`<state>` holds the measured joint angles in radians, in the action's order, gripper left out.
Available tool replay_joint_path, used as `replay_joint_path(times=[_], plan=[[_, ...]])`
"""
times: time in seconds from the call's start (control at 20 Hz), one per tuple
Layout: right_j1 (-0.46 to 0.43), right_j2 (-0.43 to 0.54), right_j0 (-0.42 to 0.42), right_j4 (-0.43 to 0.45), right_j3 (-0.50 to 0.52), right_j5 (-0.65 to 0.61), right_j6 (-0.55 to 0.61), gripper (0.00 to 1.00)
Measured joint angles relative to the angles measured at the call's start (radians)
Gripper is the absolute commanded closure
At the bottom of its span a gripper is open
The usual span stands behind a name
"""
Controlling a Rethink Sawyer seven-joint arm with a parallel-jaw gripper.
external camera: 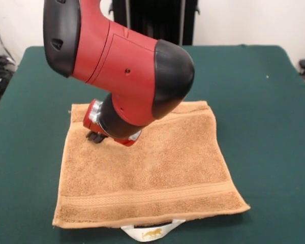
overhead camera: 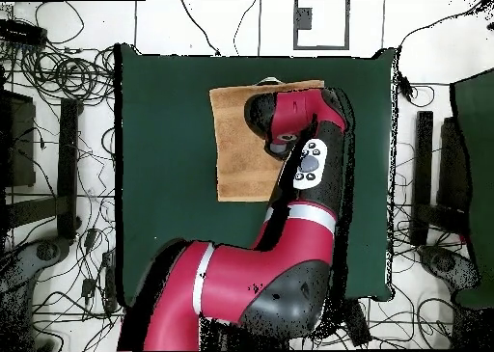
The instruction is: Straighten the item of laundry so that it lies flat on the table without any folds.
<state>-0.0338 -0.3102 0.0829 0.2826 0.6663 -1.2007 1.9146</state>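
Note:
The orange-tan towel lies spread on the green table, roughly square, with a woven band along its near edge. Its white label with the gold mark sticks out from under that near edge. The far left corner looks slightly turned up. My gripper is down at the towel's far left part, right at the cloth; the wrist hides most of it. In the overhead view the towel lies at the far middle of the table, and the arm covers its right side and hides the gripper.
The red arm's bulky elbow hangs over the towel's far half. The black pedestal stands behind the table. Cables and dark equipment ring the table on the floor. Green cloth shows on all sides of the towel.

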Motion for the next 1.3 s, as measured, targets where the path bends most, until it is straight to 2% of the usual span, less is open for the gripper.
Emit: replay_joint_path(times=[1.3], plan=[[0.008, 0.0, 0.005, 0.102, 0.038, 0.008, 0.0, 1.0]])
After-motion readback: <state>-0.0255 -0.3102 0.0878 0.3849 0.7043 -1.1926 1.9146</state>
